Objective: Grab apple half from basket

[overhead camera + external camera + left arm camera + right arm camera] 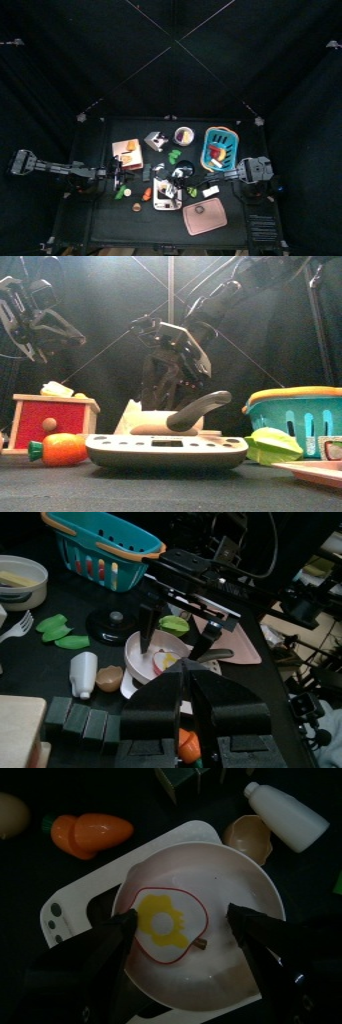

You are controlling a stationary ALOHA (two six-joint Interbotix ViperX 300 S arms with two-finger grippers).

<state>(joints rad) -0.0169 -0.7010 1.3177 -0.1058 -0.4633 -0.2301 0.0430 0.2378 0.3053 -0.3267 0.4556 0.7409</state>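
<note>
The left tool (185, 717) rests at the table's (94, 215) nine o'clock edge, jaws pressed together. At centre, the right tool (187, 933) hangs spread wide over a white bowl (247, 973) holding the apple half (166, 922). The basket (218, 147) sits at two o'clock.

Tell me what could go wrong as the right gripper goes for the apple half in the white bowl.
1. The open right gripper hangs over the apple half, which lies flat in the white bowl; it may strike the bowl's floor or wall before getting a hold.
2. The bowl rests on the scale, so a push could slide or tip it.
</note>
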